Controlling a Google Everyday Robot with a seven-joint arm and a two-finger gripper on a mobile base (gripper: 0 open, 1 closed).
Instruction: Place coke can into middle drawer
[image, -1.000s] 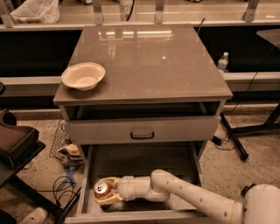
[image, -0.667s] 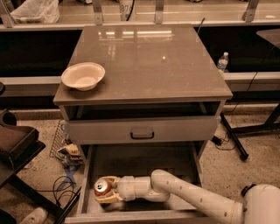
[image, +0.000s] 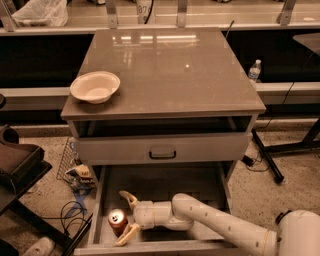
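Camera view shows your tool spread wide, gripping nothing, around the small red-orange soda can standing in the deep grey wooden drawer; likely only withdrawal remains.

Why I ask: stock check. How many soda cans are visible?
1: the coke can stands front-left in the middle drawer, between the open jaws of the gripper. Others may be hidden.
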